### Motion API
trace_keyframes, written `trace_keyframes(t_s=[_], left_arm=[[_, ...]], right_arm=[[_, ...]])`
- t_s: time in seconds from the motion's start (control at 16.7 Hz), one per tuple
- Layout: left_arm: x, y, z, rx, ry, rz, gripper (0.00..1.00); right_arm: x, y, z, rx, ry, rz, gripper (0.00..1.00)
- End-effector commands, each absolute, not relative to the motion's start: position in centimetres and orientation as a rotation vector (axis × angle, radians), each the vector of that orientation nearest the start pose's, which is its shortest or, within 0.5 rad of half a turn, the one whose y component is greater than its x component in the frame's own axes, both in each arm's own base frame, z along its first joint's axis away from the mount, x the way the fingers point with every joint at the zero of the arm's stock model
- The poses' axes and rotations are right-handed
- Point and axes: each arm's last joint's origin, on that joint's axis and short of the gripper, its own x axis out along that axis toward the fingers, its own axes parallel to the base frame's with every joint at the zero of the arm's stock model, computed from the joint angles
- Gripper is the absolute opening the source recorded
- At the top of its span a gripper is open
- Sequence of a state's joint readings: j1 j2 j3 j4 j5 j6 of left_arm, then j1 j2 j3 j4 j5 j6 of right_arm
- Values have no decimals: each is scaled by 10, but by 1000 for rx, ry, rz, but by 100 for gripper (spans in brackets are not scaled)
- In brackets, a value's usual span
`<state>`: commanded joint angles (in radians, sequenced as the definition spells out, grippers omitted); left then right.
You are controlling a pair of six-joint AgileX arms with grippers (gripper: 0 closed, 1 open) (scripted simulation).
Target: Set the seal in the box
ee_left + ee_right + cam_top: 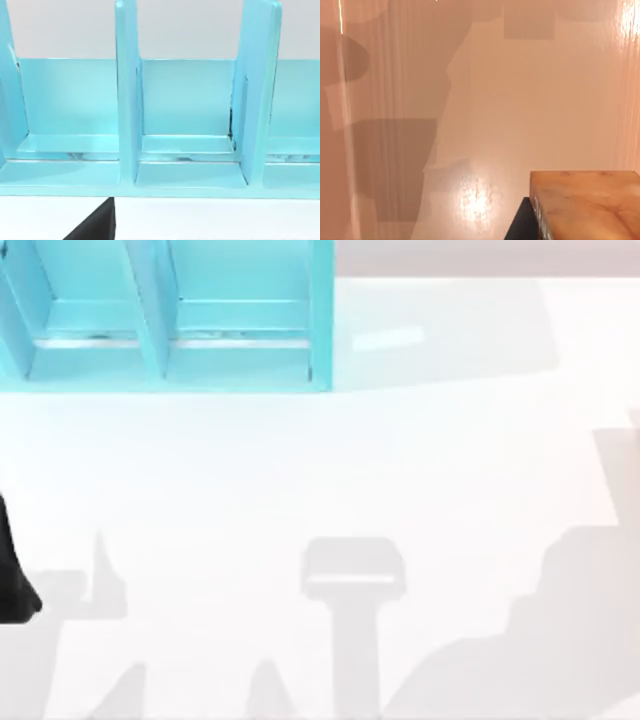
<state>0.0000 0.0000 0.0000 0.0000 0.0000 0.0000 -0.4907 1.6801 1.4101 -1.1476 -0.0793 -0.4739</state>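
The box [165,330] ran off the top view's far and left edges; the seal [587,205] was cropped in the right wrist view.

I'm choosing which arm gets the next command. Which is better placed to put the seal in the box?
Probably the right: its wrist view shows the seal right at its camera. The left wrist view faces the box.
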Motion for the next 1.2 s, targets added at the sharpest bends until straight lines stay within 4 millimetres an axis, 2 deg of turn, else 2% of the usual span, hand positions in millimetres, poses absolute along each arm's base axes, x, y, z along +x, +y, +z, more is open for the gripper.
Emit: trace_keyframes(t_s=[0.48, 0.78, 1.2], left_arm=[[106, -1, 160, 0, 0, 0, 100], [106, -1, 160, 0, 0, 0, 100], [106, -1, 160, 0, 0, 0, 100]], right_arm=[[294, -148, 201, 4, 1394, -9, 0], [294, -147, 197, 6, 1394, -8, 0], [294, -147, 197, 6, 1394, -8, 53]])
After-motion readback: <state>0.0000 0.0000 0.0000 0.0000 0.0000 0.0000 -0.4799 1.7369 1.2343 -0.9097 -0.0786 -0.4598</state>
